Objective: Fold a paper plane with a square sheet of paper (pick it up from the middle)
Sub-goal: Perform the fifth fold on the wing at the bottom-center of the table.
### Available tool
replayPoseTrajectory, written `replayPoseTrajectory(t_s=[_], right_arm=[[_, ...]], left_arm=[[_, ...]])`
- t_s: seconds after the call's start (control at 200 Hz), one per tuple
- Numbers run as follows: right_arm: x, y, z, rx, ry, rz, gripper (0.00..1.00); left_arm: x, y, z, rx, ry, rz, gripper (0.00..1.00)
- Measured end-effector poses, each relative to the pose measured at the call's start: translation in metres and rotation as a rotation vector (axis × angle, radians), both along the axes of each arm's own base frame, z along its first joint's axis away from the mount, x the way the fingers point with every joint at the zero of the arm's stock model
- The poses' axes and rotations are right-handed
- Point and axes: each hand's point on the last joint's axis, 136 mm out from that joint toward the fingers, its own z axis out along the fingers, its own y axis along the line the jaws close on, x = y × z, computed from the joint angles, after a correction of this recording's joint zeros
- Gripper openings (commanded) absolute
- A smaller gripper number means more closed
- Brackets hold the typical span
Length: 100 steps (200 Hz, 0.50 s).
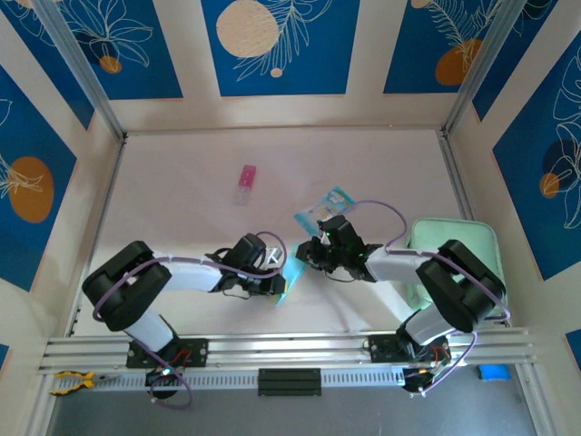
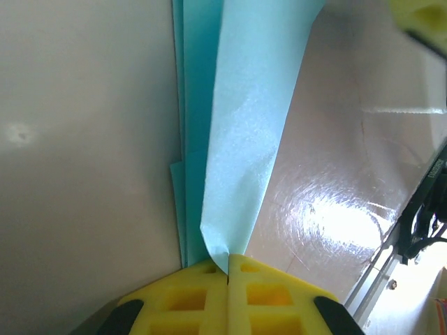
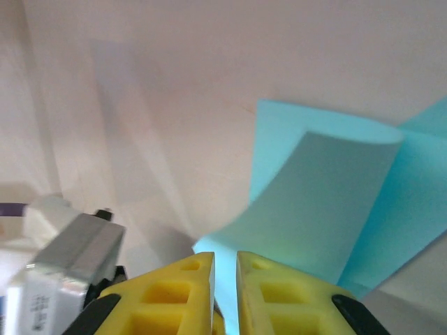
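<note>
Left gripper [image 2: 228, 261] clamps folded light-blue paper sheet [image 2: 244, 139] at bottom centre, probably steadying the crease; right gripper [image 3: 225, 258] jaws slightly parted around its edge.

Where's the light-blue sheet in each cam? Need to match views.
Top external: square sheet of paper is a cyan sliver low centre, between left end effector and right end effector.
Left wrist: sheet runs from top centre down into the pinched pads.
Right wrist: sheet curls right of centre.
Shared landmark: white tabletop.
</note>
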Motion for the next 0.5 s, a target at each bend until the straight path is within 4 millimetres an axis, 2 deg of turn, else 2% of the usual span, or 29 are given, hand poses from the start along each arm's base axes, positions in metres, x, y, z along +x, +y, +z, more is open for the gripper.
replayPoseTrajectory(t_s=[0.26,0.36,0.5], right_arm=[[-0.013,0.005,-0.002,-0.016,-0.011,0.055,0.12],[-0.024,0.012,-0.014,-0.039,0.017,0.092,0.12],[-0.029,0.015,-0.03,-0.072,0.054,0.108,0.11]], left_arm=[[0.0,-0.001,0.0,-0.008,0.01,0.003,0.0],[0.0,-0.001,0.0,-0.008,0.01,0.003,0.0],[0.0,-0.001,0.0,-0.008,0.009,0.003,0.01]])
